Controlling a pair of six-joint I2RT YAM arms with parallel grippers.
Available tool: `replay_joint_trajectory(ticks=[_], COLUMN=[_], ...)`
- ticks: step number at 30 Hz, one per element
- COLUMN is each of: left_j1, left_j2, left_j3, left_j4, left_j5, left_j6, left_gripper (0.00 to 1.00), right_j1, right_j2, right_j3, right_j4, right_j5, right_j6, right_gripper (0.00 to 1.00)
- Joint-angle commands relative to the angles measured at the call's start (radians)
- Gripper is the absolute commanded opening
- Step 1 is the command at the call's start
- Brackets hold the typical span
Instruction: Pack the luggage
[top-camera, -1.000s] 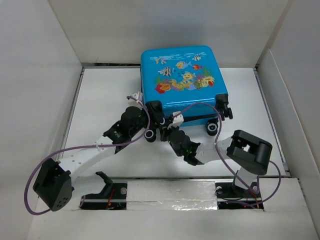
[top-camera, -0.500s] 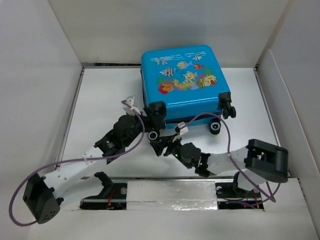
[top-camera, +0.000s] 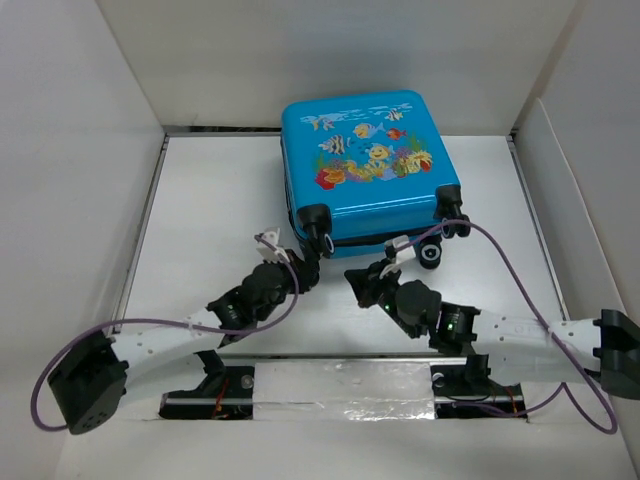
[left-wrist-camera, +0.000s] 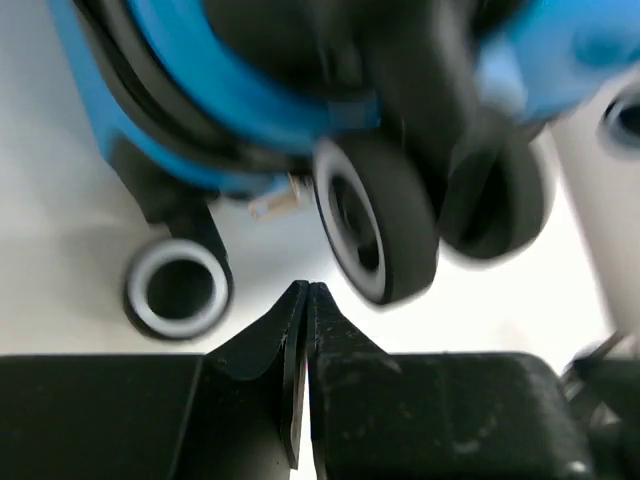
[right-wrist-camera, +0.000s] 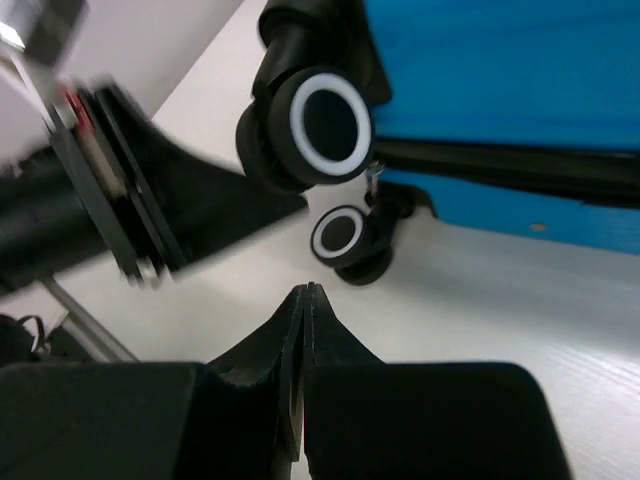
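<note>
The bright blue luggage (top-camera: 365, 165) with its fish and coral print lies closed and flat at the back middle of the table, black wheels toward me. My left gripper (top-camera: 308, 268) is shut and empty just in front of the near left wheel (top-camera: 314, 217). In the left wrist view the gripper (left-wrist-camera: 305, 290) sits below a black wheel (left-wrist-camera: 375, 230) and the blue shell (left-wrist-camera: 230, 95). My right gripper (top-camera: 358, 283) is shut and empty, in front of the luggage's near edge. In the right wrist view the gripper (right-wrist-camera: 305, 290) points at two white-ringed wheels (right-wrist-camera: 330, 122) under the blue shell (right-wrist-camera: 510, 70).
White walls enclose the table (top-camera: 210, 210) on the left, back and right. A metal strip (top-camera: 340, 385) with the arm bases runs along the near edge. Purple cables (top-camera: 505, 260) loop from both arms. In the right wrist view the left arm (right-wrist-camera: 110, 210) lies close at the left.
Both arms have drawn back toward me from the luggage's wheel end and lie more stretched out. The luggage has stayed in place over the last half second.
</note>
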Motion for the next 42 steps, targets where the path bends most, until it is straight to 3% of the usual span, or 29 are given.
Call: replay_joint_trajectory(ticks=[1,2,6,9,11,19,28,36,38,39,42], left_j1=[-0.093,-0.109,-0.118,-0.127,-0.155,-0.175,-0.184,-0.184,-0.184,-0.184,-0.184], left_j2=[0.07,0.089,0.182,0.279,0.33,0.563,0.618,0.68,0.693,0.703,0.698], left_j3=[-0.011,-0.02,-0.059,-0.088,-0.076,-0.021,0.056,0.064,0.059,0.058,0.036], left_j4=[0.198,0.232,0.373,0.537,0.635,0.876,0.878,0.978,0.998,1.004,1.066], left_j5=[-0.084,-0.109,-0.163,-0.206,-0.27,-0.474,-0.583,-0.654,-0.666,-0.674,-0.689], left_j6=[-0.009,-0.012,-0.043,-0.029,-0.006,0.097,0.181,0.273,0.301,0.309,0.349], left_gripper=[0.0,0.03,0.3,0.39,0.39,0.36,0.33,0.14,0.09,0.02,0.0], right_j1=[-0.034,-0.035,-0.067,-0.125,-0.168,-0.252,-0.272,-0.282,-0.282,-0.282,-0.3], right_j2=[-0.013,-0.025,-0.09,-0.093,-0.088,-0.137,-0.142,-0.125,-0.131,-0.134,-0.127], right_j3=[0.063,0.074,0.131,0.203,0.218,0.153,0.089,0.109,0.12,0.122,0.134], right_j4=[-0.142,-0.142,-0.145,-0.214,-0.228,-0.162,-0.123,-0.139,-0.142,-0.142,-0.129], right_j5=[0.036,0.024,-0.087,-0.165,-0.208,-0.385,-0.434,-0.451,-0.451,-0.445,-0.44], right_j6=[-0.051,-0.059,-0.133,-0.154,-0.157,-0.151,-0.133,-0.123,-0.123,-0.125,-0.117], right_gripper=[0.04,0.06,0.44,0.51,0.51,0.49,0.47,0.47,0.49,0.51,0.63])
